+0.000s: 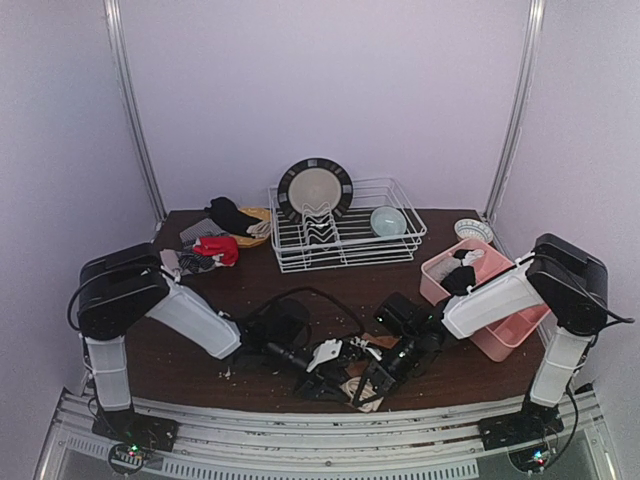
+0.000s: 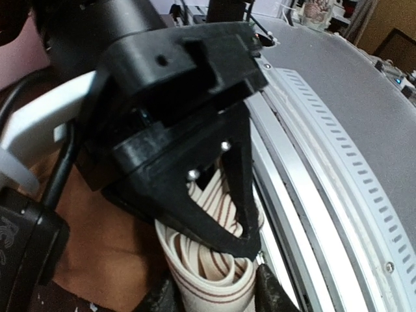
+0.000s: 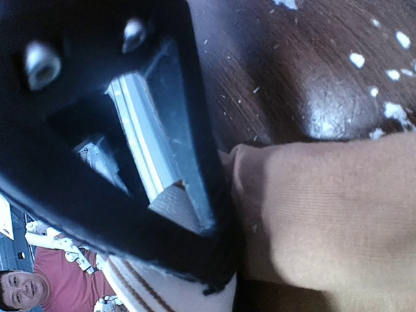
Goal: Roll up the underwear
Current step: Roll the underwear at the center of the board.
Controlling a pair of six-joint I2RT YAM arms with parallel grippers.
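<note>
Right jaws clamp your brown underwear [image 3: 312, 214]; striped waistband [image 2: 208, 286] sits between left jaws; you cannot tell if gripped.

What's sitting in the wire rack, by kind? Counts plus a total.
Plate: 1
Bowl: 1
Total: 2, both inside the wire rack
</note>
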